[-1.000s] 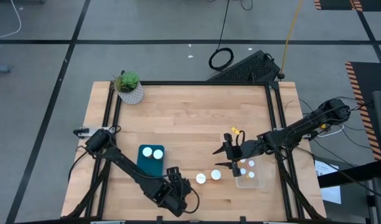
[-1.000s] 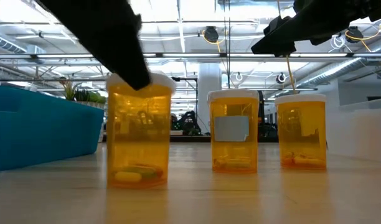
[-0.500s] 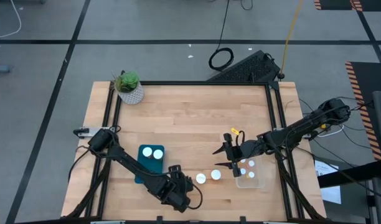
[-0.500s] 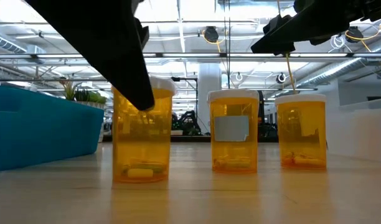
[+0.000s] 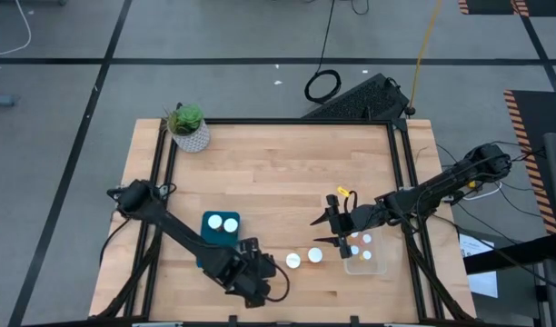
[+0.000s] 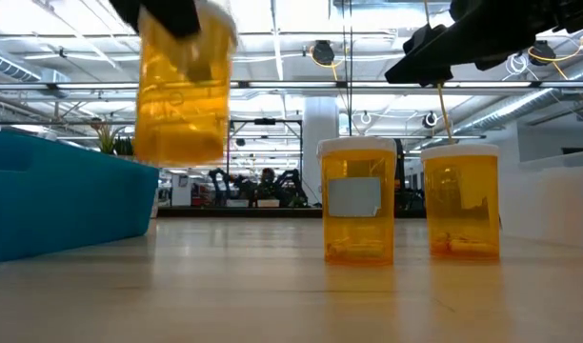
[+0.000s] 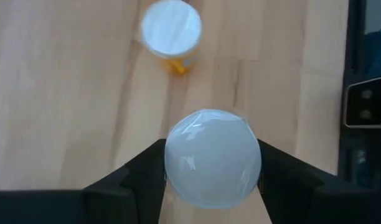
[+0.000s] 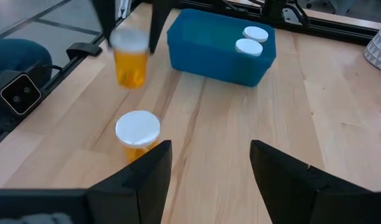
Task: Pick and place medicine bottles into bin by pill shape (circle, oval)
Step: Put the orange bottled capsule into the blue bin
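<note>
The left gripper [image 7: 210,186] clasped a white-capped, translucent orange bottle [image 6: 181,86] clear of the table [image 5: 278,173]; the right gripper [image 5: 325,231] hovered, fingers spread and empty.

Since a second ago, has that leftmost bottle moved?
Yes. The left pincer has lifted the bottle off the table; it now hangs beside the blue bin.

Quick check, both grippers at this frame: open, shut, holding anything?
Left gripper: shut on a medicine bottle, lifted off the table.
Right gripper: open, holding nothing, hovering near the clear bin.
</note>
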